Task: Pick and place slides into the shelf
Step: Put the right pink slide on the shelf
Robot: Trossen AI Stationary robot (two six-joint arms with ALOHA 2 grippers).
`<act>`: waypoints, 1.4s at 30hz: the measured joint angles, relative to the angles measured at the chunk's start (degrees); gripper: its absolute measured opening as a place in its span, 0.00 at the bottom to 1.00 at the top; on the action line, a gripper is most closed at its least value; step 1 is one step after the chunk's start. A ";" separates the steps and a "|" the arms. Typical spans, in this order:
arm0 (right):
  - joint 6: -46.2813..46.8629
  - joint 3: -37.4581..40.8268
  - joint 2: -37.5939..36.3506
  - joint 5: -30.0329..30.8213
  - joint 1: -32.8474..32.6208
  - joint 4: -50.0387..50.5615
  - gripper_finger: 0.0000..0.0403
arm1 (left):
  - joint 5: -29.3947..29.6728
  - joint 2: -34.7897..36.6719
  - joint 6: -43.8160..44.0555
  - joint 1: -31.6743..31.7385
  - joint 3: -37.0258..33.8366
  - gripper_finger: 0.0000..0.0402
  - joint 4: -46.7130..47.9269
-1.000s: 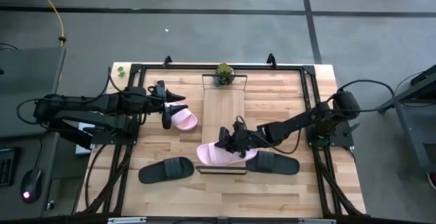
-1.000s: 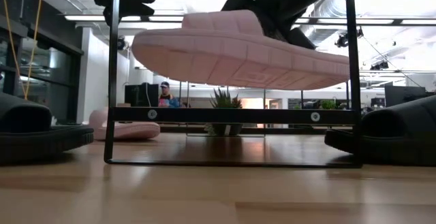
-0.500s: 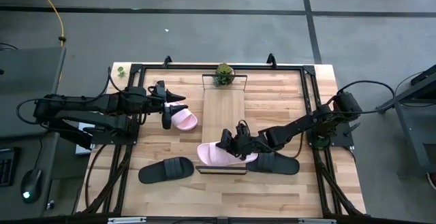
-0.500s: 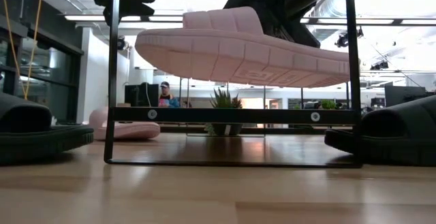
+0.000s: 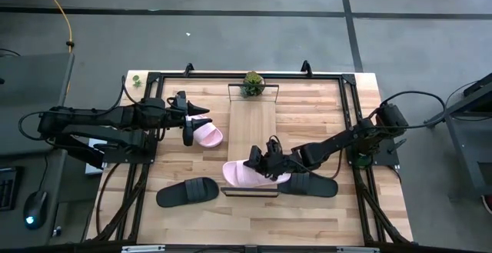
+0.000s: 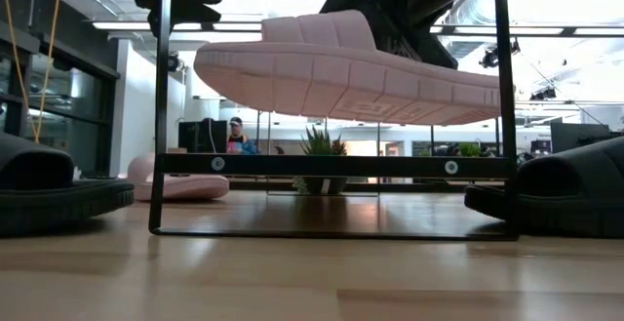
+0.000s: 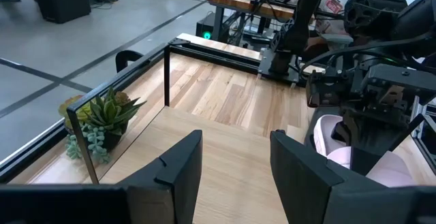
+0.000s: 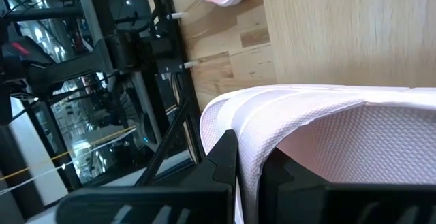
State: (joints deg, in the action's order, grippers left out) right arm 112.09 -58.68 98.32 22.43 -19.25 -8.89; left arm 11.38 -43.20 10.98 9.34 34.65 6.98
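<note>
My right gripper point(image 5: 265, 163) is shut on a pale pink slide point(image 5: 244, 174), which hangs over the near end of the shelf point(image 5: 252, 122). The low view shows this slide's sole point(image 6: 341, 77) well above the shelf's black frame point(image 6: 331, 165). A second pink slide point(image 5: 207, 135) lies on its sole on the table, left of the shelf. My left gripper point(image 5: 189, 124) is open beside it, with nothing between its fingers point(image 7: 178, 166). Two black slides rest on the table, one near left point(image 5: 187, 191) and one near right point(image 5: 314, 184). My right gripper pinches the pink slide's wide strap at its edge point(image 8: 253, 142) between the two fingers. The fingers come from the table's right, slanting down. The slide is lifted clear of shelf and table, sole down, the end on the low view's right point(image 6: 468, 101) a little lower.
A small potted plant point(image 5: 251, 84) stands at the shelf's far end. A black metal frame point(image 5: 350, 122) runs around the tabletop. My right arm point(image 5: 338, 139) reaches over the near-right black slide. A person point(image 6: 237, 136) sits in the room beyond the table.
My right arm has swung a little toward the table's near edge. The lifted pink slide has turned slightly with it, and the end on the low view's right has dipped. The slide stays clear of the shelf. In the last half second nothing has moved.
</note>
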 joint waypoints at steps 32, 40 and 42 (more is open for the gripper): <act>-0.02 -0.08 4.21 -3.22 -0.11 -5.57 0.02 | -0.01 -0.02 0.04 0.00 0.00 0.39 0.07; -0.04 -0.10 4.20 -7.93 -0.06 -5.26 0.02 | -0.03 -0.02 0.17 0.01 0.00 0.39 0.96; -0.03 -0.10 4.20 -8.06 -0.04 -5.18 0.02 | -0.03 -0.02 0.17 0.01 0.00 0.39 0.94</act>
State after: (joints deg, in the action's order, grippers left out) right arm 112.07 -58.78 102.52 14.37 -19.28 -14.07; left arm 11.35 -43.22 11.16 9.35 34.65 7.92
